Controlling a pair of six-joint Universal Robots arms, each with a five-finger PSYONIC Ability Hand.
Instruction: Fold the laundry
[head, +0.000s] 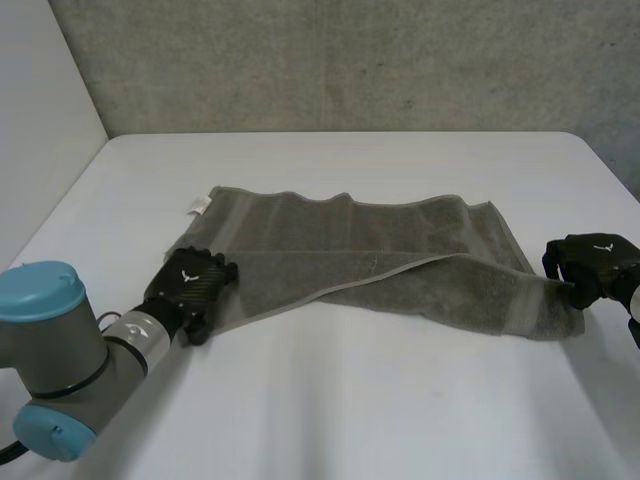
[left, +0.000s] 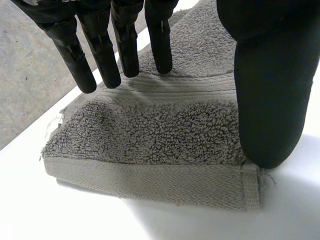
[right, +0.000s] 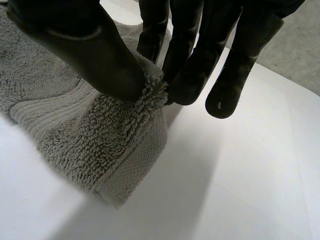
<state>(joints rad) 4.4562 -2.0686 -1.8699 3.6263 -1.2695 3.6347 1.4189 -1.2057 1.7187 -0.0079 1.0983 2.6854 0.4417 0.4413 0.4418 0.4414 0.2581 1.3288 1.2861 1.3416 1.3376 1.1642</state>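
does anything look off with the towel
The towel is folded crooked: its top layer runs diagonally, so edges don't line up. The right hand pinches its right corner; the left hand rests flat on its left corner.

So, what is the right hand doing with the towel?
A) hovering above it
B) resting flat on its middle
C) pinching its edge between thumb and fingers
C: in its wrist view the right hand nips the edge of the towel between thumb and fingers.
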